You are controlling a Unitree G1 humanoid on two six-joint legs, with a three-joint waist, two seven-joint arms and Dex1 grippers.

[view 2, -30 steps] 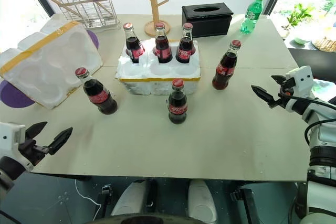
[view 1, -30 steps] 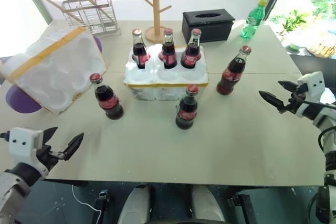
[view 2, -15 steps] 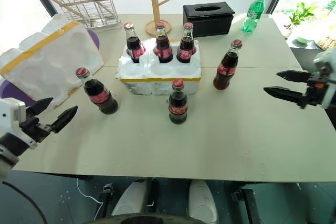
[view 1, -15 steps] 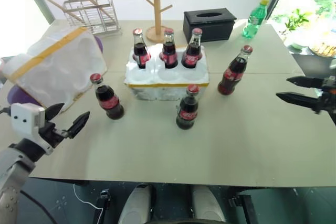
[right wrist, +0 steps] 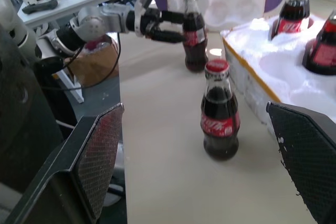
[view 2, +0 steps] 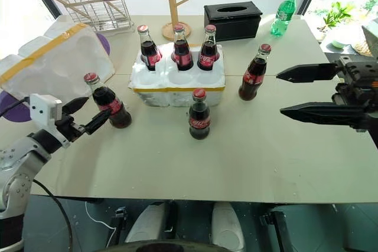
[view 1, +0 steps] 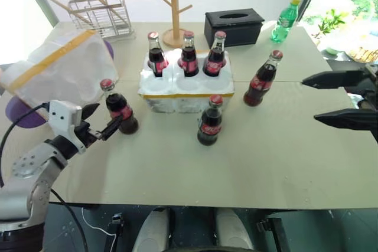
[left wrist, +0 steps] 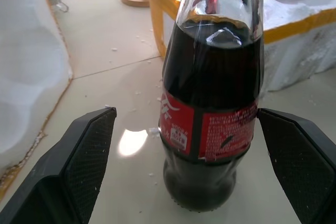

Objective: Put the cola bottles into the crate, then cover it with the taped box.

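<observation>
your left hand [view 1: 101, 123] is spread wide with its two fingers on either side of the leftmost cola bottle [view 1: 121, 110], level with the lower body of the glass; in the left wrist view that bottle [left wrist: 212, 103] stands upright between the fingers [left wrist: 79, 166] with a gap on each side, so nothing is gripped. your right hand [view 2: 307, 92] hangs above the counter [view 1: 236, 163] on the right, fingers also wide apart and empty, pointing toward the middle of the scene. the crate [view 1: 186, 90] sits at mid counter with three bottles [view 1: 189, 57] upright in its back row of wells, and its front wells are open. a fourth bottle [view 1: 209, 123] stands on the counter just in front of the crate, and a fifth [view 1: 261, 81] stands just beside the crate's right end. the taped box [view 1: 56, 78] lies tilted at the left of the counter, near the bottle your left hand brackets, partly over a purple disc [view 1: 20, 113]. behind the crate you have a wooden peg stand [view 1: 175, 10], a black tissue box [view 1: 234, 26], a green bottle [view 1: 284, 22] and a wire rack [view 1: 97, 10].
</observation>
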